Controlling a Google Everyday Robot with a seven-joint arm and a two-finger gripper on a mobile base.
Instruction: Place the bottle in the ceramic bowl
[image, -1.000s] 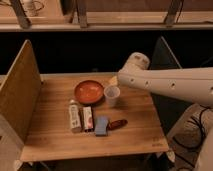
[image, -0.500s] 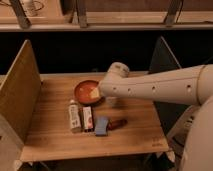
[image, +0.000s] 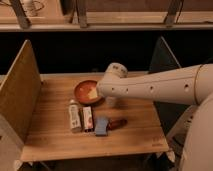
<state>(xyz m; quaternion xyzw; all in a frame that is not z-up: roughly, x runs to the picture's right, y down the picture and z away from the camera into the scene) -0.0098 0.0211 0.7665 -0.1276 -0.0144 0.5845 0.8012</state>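
The table (image: 135, 127) fills the middle of the frame, and the arm (image: 160, 87) reaches in from the right. The bowl (image: 81, 93) sits at centre. The bottle (image: 74, 116) lies on the table just lower left of the bowl. The gripper (image: 94, 93) hangs over the bowl's right side, spread wide and empty, away from the bottle.

Thick cream-white arm (image: 170, 87), small dark dots (image: 150, 90), rounded joint (image: 116, 70); tool hidden behind its end.
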